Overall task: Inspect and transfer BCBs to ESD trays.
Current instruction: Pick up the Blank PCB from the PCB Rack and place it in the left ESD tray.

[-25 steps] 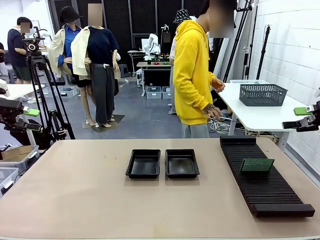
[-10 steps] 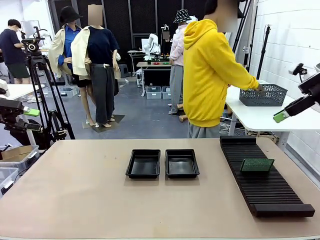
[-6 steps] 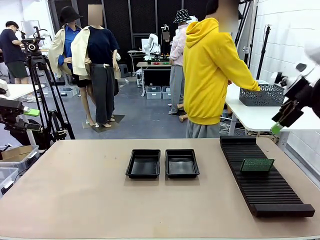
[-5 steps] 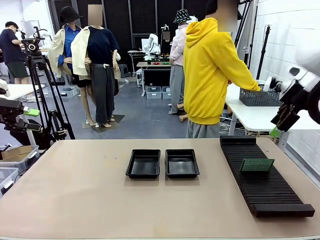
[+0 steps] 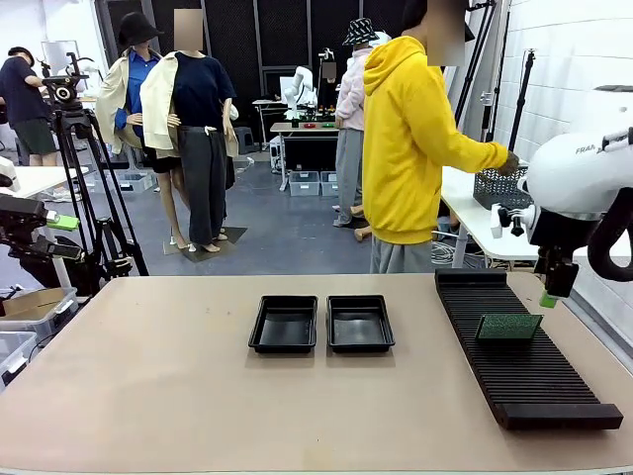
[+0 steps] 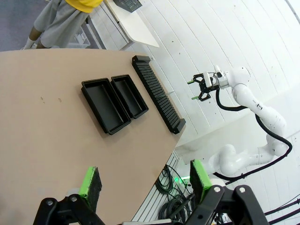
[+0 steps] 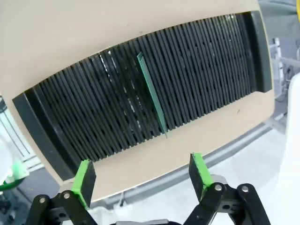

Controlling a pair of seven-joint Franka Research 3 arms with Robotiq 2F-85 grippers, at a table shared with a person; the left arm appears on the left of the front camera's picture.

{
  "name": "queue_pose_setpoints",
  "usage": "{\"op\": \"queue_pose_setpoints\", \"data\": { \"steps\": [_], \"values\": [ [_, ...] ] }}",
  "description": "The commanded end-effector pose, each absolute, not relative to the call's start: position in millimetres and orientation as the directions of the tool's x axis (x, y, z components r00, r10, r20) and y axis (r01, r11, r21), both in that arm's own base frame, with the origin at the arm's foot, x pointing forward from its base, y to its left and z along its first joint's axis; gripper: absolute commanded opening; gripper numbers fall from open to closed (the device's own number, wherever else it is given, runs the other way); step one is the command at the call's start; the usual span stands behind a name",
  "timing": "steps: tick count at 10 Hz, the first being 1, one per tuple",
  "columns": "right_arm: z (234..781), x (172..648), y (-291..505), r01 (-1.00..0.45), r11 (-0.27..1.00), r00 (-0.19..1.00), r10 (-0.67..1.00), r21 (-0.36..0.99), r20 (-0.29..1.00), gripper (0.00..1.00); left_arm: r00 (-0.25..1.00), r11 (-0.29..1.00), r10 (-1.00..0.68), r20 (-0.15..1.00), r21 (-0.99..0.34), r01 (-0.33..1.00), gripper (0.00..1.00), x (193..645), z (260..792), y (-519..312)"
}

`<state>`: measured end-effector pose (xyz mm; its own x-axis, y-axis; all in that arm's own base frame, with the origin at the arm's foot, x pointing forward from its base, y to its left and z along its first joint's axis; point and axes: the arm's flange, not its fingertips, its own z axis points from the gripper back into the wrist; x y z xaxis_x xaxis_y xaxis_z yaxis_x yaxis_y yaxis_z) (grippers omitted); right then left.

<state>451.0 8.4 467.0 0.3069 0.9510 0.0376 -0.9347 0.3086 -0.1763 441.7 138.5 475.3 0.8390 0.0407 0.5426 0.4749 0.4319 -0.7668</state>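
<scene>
Ahead of me, on the tan table point(image 5: 158, 396), two black trays sat side by side near the middle, both empty: the left ESD tray point(image 5: 284, 324) and the right ESD tray point(image 5: 360, 323), almost touching. Off to my right lay a long black ribbed rack point(image 5: 534, 381), running away from me. One green BCB point(image 5: 508, 327) stood on edge in its slots, about halfway along.

My right gripper point(image 5: 549, 295) hung above the rack's far part, pointing down, near the board but clear of it. Through its wrist camera, the right gripper point(image 7: 142, 178) had its green-padded fingers spread wide with nothing between them, and the BCB point(image 7: 152, 93) showed as a thin green line across the rack point(image 7: 197, 65).

My left gripper point(image 6: 146, 179) was off the table's left side, fingers also spread and empty.

Beyond the table, a person in a yellow hoodie point(image 5: 415, 148) stood turned away, one hand point(image 5: 509, 163) reaching toward a grey basket point(image 5: 497, 188) on a white side table.
</scene>
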Motion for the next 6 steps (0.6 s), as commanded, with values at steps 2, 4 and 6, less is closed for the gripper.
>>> {"op": "queue_pose_setpoints", "data": {
  "steps": [2,4,6],
  "values": [
    [451,457,14,-0.945,0.248,0.249,0.968,-0.213,0.022,1.00,0.847,0.433,0.052,0.529,-0.776,0.459,1.00,441,477,139],
    [443,459,18,-0.932,0.231,0.226,0.973,-0.279,0.050,1.00,0.847,0.433,0.052,0.529,-0.776,0.459,1.00,441,477,139],
    [424,467,24,-0.921,0.224,0.222,0.974,-0.319,0.044,1.00,0.847,0.433,0.052,0.529,-0.776,0.459,1.00,441,477,139]
  ]
}}
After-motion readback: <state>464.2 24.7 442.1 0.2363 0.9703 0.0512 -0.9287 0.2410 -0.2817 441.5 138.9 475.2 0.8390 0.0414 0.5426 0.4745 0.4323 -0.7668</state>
